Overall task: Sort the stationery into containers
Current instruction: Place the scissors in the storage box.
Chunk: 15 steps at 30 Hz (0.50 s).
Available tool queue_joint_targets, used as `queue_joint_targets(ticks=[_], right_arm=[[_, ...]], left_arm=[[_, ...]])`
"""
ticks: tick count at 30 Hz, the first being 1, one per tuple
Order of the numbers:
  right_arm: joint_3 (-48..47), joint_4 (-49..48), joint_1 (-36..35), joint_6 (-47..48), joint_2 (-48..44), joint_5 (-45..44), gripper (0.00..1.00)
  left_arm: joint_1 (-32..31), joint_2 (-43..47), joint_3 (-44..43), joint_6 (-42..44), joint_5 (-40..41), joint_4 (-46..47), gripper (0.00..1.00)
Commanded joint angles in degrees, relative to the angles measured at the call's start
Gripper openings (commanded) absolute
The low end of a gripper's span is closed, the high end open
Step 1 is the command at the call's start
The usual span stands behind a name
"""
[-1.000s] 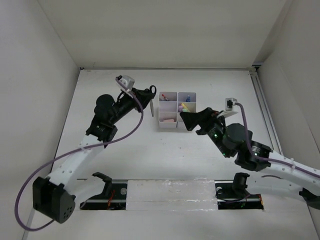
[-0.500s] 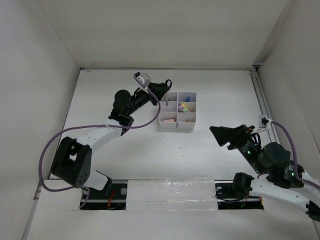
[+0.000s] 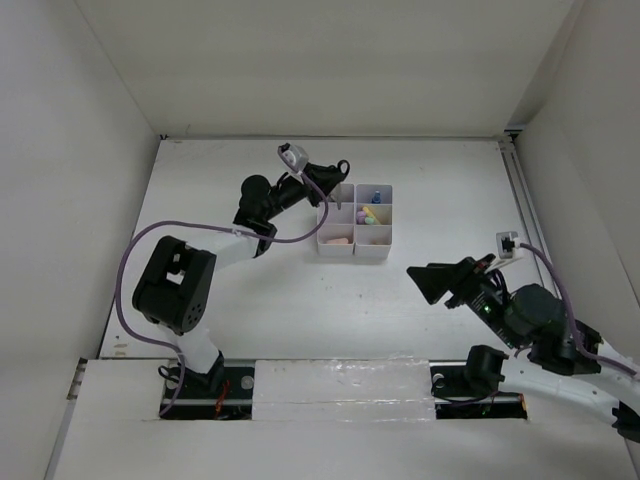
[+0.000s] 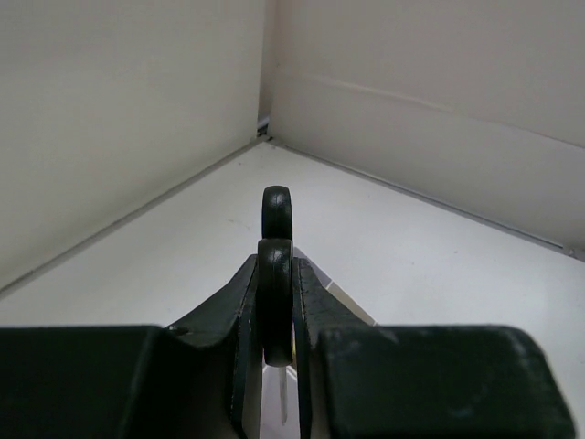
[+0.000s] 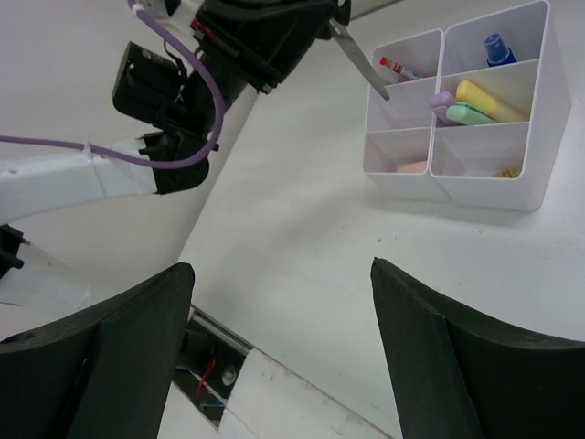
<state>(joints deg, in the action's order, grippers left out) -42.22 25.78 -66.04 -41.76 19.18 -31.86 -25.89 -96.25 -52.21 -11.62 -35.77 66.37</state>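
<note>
Fingers [image 4: 239, 311] of left gripper [image 4: 276, 283] are clamping scissors [image 4: 276, 210] by the black handles. The right wrist and top external views are showing the blade tip at the tray's [image 5: 494, 190] red pen [image 5: 395, 68] corner. Left arm is folding back on itself beside the tray. Right gripper [image 5: 283, 347] is hovering with fingers spread, well apart from the tray, bare table [image 5: 302, 201] between.

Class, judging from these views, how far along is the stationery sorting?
Done: red pen, blue piece, highlighters and eraser sit in the tray. In hand: left gripper holds the scissors, blade tip at the tray. Left: lowering and releasing them. Right gripper is open.
</note>
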Motion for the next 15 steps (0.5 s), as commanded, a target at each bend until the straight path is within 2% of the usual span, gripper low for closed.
queue_joint_targets(ticks=[1, 8, 15], right_arm=[[-0.8, 0.1, -0.1, 2.2, 1.5, 1.2, 0.84], [-1.4, 0.7, -0.1, 3.3, 2.0, 0.1, 0.84], [-1.9, 1.2, -0.1, 4.5, 0.9, 0.1, 0.84]], left_arm=[[0.0, -1.3, -3.2, -1.8, -2.7, 9.4, 0.00], [0.0, -7.3, -2.6, -7.4, -2.4, 17.5, 0.00], [0.0, -9.0, 0.8, -9.4, -1.7, 22.3, 0.00]])
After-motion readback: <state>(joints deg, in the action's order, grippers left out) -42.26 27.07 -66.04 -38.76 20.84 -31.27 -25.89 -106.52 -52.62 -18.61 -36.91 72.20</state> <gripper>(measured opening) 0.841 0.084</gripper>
